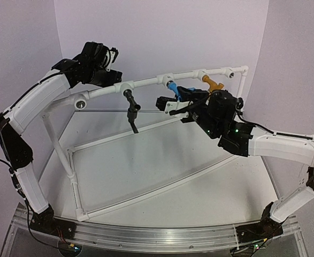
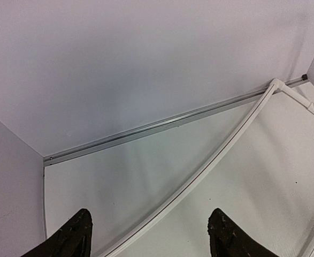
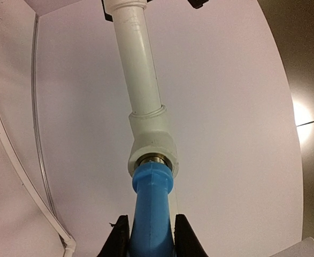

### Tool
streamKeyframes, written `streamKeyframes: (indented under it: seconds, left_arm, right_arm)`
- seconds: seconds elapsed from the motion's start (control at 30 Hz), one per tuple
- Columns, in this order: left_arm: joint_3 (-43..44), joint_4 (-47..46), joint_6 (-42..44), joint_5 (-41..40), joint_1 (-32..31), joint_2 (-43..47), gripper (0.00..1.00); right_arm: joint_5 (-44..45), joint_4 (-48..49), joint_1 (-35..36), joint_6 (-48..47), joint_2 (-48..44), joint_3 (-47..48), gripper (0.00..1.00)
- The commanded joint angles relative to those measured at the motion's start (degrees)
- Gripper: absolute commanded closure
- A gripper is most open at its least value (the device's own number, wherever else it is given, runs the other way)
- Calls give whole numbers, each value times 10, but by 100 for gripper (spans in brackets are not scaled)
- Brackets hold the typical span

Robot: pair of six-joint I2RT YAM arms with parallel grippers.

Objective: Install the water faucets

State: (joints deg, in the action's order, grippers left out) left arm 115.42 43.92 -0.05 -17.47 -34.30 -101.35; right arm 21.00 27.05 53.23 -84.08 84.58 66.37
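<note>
Three taps on the white pipe frame's top rail (image 1: 146, 81)

The blue tap (image 3: 152, 211) meets a rail socket (image 3: 152, 147) end-on, its body pinched in my right gripper (image 3: 152, 236). The black tap (image 1: 130, 107) hangs down from the rail left of it. The mustard-yellow tap (image 1: 214, 83) juts out from the rail on its right.

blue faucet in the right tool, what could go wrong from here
The right tool is shut on the blue faucet at the white socket; if it sits tilted, turning may jam the thread. The left tool is open and holds nothing, so the pipe frame may flex under the twist. The right wrist is near the yellow faucet and might knock it.
</note>
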Motion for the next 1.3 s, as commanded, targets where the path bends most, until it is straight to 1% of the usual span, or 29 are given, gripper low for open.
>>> streamKeyframes:
  seconds: [0.0, 0.2, 0.5, 0.77, 1.27]
  left_arm:
    - [3, 22, 0, 56, -18, 8, 27]
    - [4, 20, 0, 56, -17, 5, 27]
    - [4, 16, 0, 57, -17, -1, 28]
    - [0, 11, 0, 55, -17, -1, 28]
    - [-9, 2, -3, 47, -17, 0, 29]
  right_arm:
    - [30, -16, -4, 96, 16, 55, 100]
    - [56, -102, -4, 227, 20, 95, 100]
    - [41, -208, -4, 413, 22, 134, 100]
    - [1, -246, -4, 544, 20, 152, 100]
    - [-79, -265, -5, 774, -8, 146, 100]
